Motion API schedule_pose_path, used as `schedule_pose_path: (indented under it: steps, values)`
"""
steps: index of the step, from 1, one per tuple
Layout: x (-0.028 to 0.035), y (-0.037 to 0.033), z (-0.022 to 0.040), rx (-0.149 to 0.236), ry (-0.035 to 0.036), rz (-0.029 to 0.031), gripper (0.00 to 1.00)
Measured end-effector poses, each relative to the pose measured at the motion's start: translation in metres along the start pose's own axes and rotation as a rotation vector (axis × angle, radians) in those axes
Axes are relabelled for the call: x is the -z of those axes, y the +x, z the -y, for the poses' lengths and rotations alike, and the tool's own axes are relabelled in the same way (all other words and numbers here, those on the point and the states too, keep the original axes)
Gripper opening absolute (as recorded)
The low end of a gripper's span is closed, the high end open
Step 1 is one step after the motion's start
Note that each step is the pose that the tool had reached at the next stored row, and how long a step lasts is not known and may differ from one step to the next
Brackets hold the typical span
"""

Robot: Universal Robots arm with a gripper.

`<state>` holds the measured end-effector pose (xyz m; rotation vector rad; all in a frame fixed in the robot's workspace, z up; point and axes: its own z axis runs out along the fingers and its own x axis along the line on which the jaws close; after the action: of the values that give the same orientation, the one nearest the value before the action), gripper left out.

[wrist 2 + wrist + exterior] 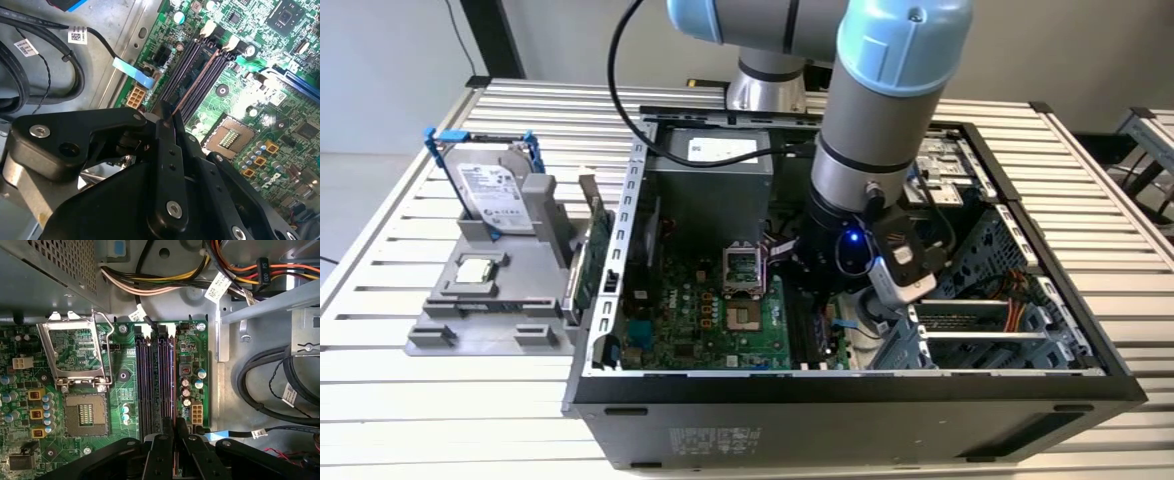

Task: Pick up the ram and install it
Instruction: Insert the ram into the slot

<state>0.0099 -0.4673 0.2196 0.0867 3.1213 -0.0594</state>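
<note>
Black and narrow, my hand (169,114) is pinching the ram (192,89) on edge, so the stick reads as a thin line running out from the tips over the dark slots (150,385) of the green board (120,390), inside the open case (854,400) on the bench (454,420). Whether its lower edge already sits in a slot, I cannot tell. To do this well I judge the stick must lie dead parallel to one slot, upright and not leaning, with the white clips (207,31) at the ends swung open. Pressure should go straight down and even along its length. The bare socket (85,415) lies just beside, and black cables (260,385) near, so no sideways drift
</note>
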Motion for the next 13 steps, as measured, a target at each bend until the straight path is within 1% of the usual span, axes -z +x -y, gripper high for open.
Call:
schedule_pose_path:
  steps: [4,13]
  values:
    - [-0.0003,-0.0028,-0.0002,0.000,0.0000,-0.0016,0.00]
    - [0.0004,-0.0028,-0.0002,0.000,-0.0003,-0.0050,0.00]
